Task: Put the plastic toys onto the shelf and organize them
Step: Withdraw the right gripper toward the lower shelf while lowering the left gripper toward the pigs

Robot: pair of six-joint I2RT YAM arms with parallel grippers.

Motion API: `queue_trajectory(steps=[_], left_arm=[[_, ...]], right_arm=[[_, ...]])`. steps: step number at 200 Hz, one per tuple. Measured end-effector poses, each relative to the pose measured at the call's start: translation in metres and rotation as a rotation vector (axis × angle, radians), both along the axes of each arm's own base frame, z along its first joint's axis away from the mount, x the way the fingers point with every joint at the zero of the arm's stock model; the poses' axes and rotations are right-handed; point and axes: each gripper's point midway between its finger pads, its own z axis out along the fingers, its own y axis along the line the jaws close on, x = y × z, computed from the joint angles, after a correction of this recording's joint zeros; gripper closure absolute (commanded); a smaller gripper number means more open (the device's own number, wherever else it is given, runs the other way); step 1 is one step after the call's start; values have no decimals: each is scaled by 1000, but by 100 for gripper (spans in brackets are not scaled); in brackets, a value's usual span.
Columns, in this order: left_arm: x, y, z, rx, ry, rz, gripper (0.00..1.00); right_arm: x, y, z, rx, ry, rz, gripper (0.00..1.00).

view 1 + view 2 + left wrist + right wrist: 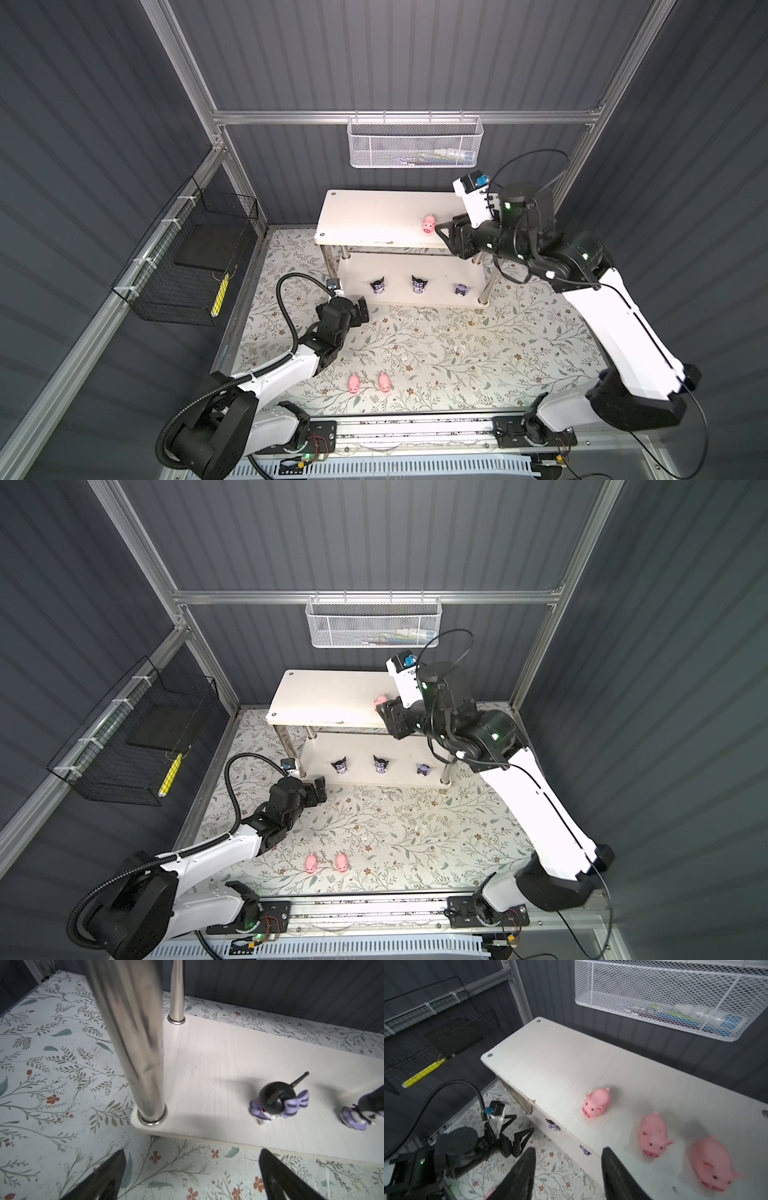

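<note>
While six toys (pixel 653 1136) occupy the shelf (pixel 374 216), two pigs (pixel 354 383) lie lower-centre, unplaced; left fingers (pixel 108 1178) and right fingers (pixel 523 1172) stand apart, empty.

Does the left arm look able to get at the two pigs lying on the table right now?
Probably yes. The left gripper is open and empty. The pigs lie in the open on its side with nothing standing between. It would need to pull back toward them.

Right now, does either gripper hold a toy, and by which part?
No, nothing is held: left gripper and right gripper are both open, with empty jaws.
</note>
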Motion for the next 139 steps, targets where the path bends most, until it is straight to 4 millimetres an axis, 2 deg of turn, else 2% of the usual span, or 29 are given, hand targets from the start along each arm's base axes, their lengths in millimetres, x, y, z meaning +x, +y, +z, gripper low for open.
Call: queue_trajectory(steps=[20,36,66,103,139], left_arm=[[-5,0,2,3,18,-11,1],[-9,0,4,4,37,-24,1],[-22,0,15,-31,66,-46,1],[-52,-1,16,-113,154,-55,2],[-99,-22,-3,-101,305,-126,2]], right_arm=[[-33,-2,-18,-3,-36,81,46],[-58,-6,-40,4,-38,141,46],[-90,-20,-85,34,1,195,46],[-105,-22,-159,68,134,192,46],[-106,-9,-249,78,327,172,46]])
